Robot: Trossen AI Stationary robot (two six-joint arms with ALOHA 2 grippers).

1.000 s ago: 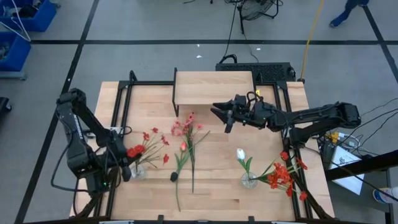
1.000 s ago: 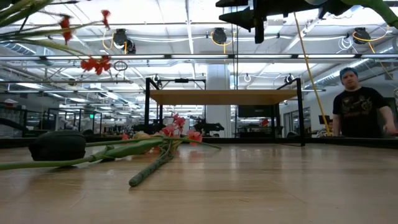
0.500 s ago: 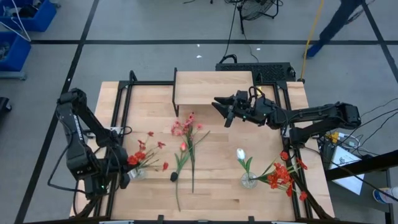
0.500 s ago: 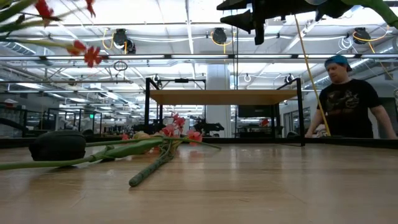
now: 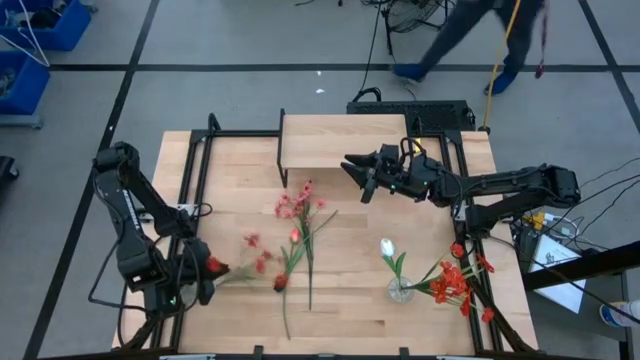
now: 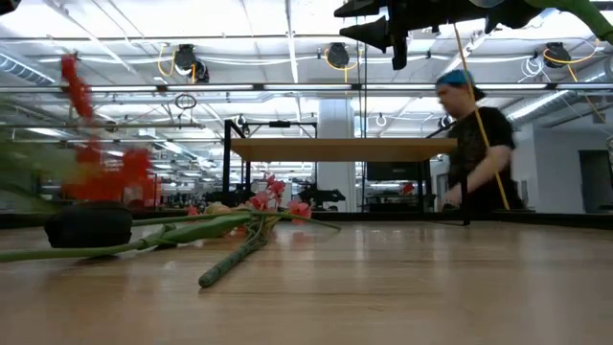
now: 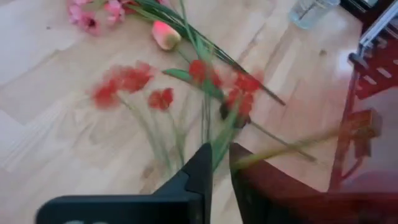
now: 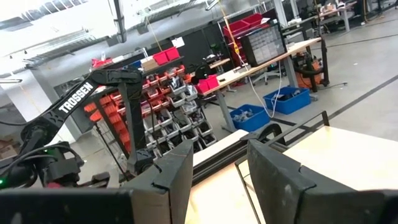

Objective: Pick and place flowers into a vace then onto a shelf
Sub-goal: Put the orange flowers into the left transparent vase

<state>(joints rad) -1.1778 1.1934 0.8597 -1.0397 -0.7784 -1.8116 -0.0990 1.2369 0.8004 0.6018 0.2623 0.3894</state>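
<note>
My left gripper (image 7: 216, 163) pinches blurred red flowers (image 7: 186, 84), apparently; right gripper (image 5: 362, 180), beside the shelf (image 5: 343, 141), fingers parted, empty.

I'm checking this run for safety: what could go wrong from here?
The left gripper pinches only thin stems of the red flowers, which are blurred mid-swing; they could slip out. The loose flowers on the table lie close by and could get swept. A person walks right behind the table.
</note>
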